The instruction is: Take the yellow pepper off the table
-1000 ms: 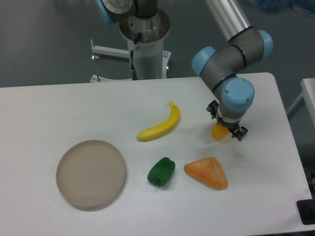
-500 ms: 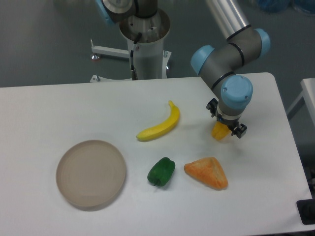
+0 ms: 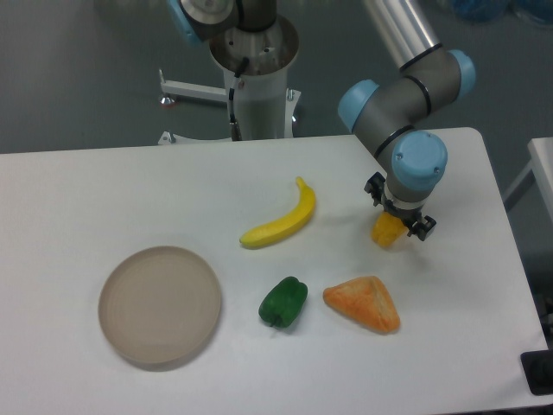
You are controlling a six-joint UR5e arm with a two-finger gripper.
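The yellow pepper [image 3: 385, 232], small and yellow-orange, sits at the right side of the white table [image 3: 104, 190], half hidden under the arm's wrist. My gripper [image 3: 399, 220] points straight down over it. Its black fingers [image 3: 422, 228] stand on either side of the pepper and are open. The pepper still touches the tabletop.
A yellow banana [image 3: 281, 223] lies left of the gripper. In front of it are an orange wedge [image 3: 365, 303] and a green pepper [image 3: 283, 302]. A round grey-beige dish [image 3: 160, 305] sits at the front left. The table's right edge is close to the gripper.
The wrist has shifted slightly, first left then back right and a little up. The yellow pepper has stayed in place.
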